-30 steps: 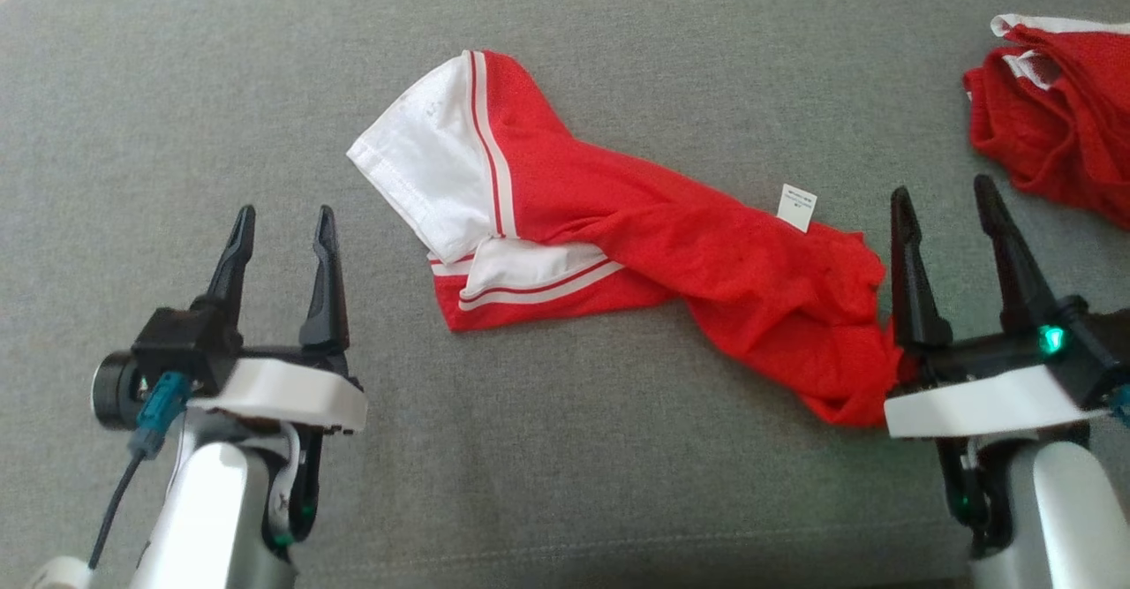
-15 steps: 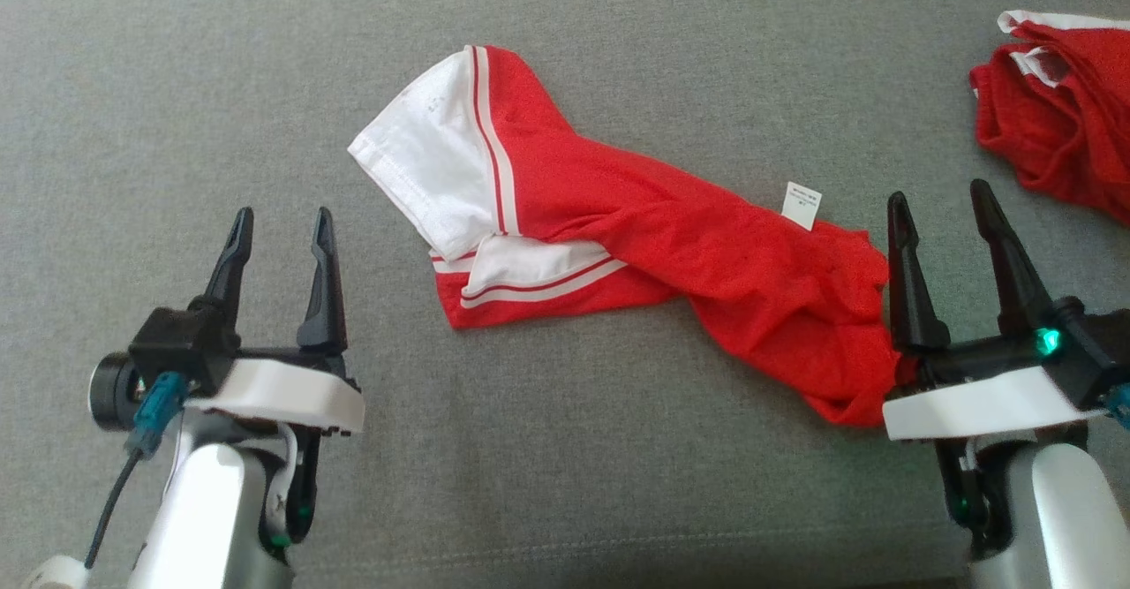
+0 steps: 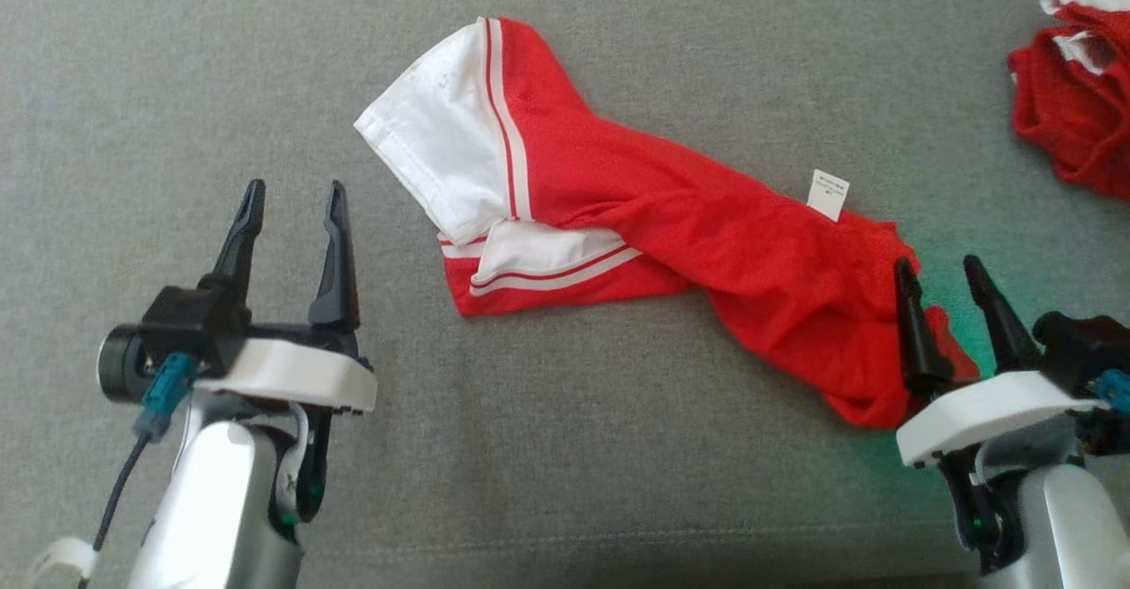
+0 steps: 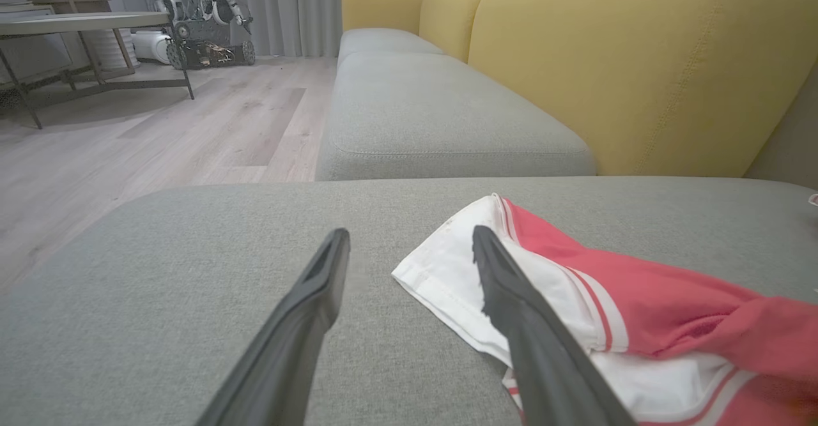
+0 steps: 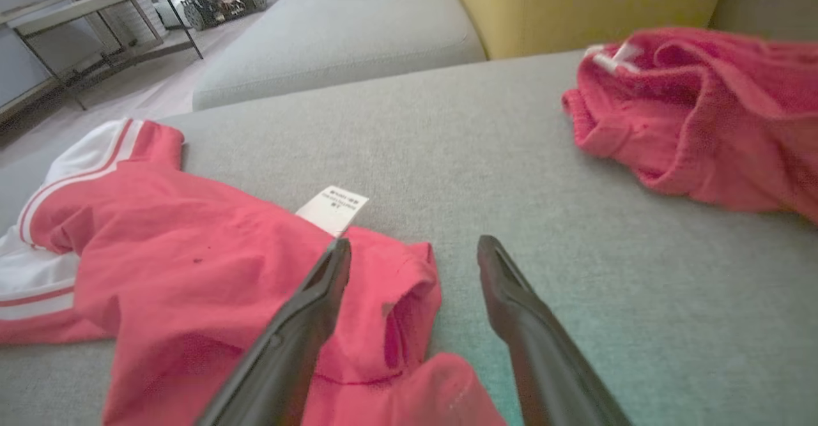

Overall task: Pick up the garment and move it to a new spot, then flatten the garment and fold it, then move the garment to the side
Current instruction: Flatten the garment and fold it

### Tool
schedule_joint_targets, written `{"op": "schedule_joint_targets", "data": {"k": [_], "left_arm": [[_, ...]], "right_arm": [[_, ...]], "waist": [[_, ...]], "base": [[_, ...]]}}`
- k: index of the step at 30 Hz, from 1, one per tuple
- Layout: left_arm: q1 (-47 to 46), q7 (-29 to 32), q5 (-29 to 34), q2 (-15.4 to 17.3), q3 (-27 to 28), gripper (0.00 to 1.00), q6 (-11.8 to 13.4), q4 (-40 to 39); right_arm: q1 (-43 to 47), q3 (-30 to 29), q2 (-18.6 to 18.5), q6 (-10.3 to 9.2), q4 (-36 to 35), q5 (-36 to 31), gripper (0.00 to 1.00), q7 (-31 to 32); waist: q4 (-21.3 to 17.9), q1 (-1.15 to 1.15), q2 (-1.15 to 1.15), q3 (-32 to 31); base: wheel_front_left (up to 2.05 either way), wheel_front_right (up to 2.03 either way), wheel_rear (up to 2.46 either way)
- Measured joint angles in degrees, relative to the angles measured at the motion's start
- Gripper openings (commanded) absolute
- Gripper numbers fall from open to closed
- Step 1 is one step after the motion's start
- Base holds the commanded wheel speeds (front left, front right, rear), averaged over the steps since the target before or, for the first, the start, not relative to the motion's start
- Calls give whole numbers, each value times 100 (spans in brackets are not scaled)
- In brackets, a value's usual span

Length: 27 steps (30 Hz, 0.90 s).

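Loosely twisted, the red mesh garment with white striped hems [image 3: 689,245] lies across the middle of the grey fabric cushion [image 3: 177,68], its small white label [image 3: 828,193] near the right end. The left gripper [image 3: 294,187] stands with fingers apart and empty, left of the white hem. The right gripper [image 3: 936,262], fingers also apart, sits at the garment's bunched right end, gripping nothing. A second crumpled red cloth [image 3: 1073,103] lies far right.
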Motion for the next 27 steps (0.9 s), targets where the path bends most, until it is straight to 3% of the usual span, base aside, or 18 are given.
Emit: {"op": "schedule_joint_targets", "data": {"k": [6, 7, 8, 9, 18, 24, 27], "left_arm": [[-70, -81, -1, -54, -47, 100, -16, 43], [-87, -82, -1, -63, -59, 100, -29, 69], [-117, -86, -1, -69, -74, 100, -32, 98], [-148, -100, -1, -74, -86, 100, -32, 115], [-257, -175, -54, -103, -159, 100, -25, 177], [-264, -182, -54, -100, -163, 100, -25, 190], [-266, -182, -56, -103, -181, 100, -27, 197]], "right_arm": [[-57, 35, -36, 0, 398, 275, 99, 281], [-82, 43, -45, 0, 464, 337, 62, 344], [-126, 65, -58, 0, 523, 410, 34, 391], [-178, 99, -81, 0, 559, 460, 0, 416], [-1141, 88, -683, 0, 708, 605, 0, 297], [-2625, 285, -1023, 0, 700, 568, 0, -198], [-2752, 444, -1074, 0, 688, 547, 0, -404]], "waist": [[88, 0, 0, 122], [107, 0, 0, 132], [124, 0, 0, 139], [139, 0, 0, 144], [223, 0, 0, 167], [145, 0, 0, 194], [136, 0, 0, 198]], "base": [[0, 0, 0], [0, 0, 0], [0, 0, 0], [0, 0, 0], [0, 0, 0], [0, 0, 0], [0, 0, 0]]}}
